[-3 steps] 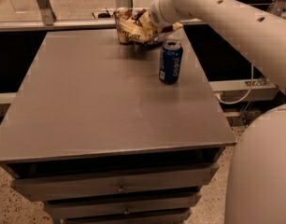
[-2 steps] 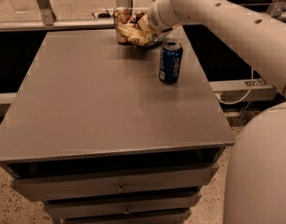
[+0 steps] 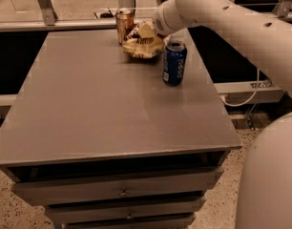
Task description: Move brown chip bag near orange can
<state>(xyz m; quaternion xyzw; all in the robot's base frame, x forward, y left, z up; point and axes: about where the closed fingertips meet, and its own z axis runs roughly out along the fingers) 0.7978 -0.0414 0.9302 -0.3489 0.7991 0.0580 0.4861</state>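
Observation:
The brown chip bag [image 3: 142, 41] lies crumpled at the back of the grey table [image 3: 112, 109], its dark panel and tan edges showing. The orange can [image 3: 124, 24] stands upright just left of and behind it, touching or nearly touching the bag. My gripper [image 3: 158, 28] is at the bag's upper right edge, at the end of the white arm [image 3: 222, 18] that reaches in from the right. The wrist hides most of the gripper.
A blue Pepsi can [image 3: 175, 62] stands upright to the right of and in front of the bag, close under the arm. A railing [image 3: 65, 25] runs behind the table's back edge. Drawers [image 3: 122, 191] sit under the table's front. A white part of my arm is at the lower right.
The gripper has opened and the bag has settled onto the table. The orange can, hidden behind the bag before, now shows at its left.

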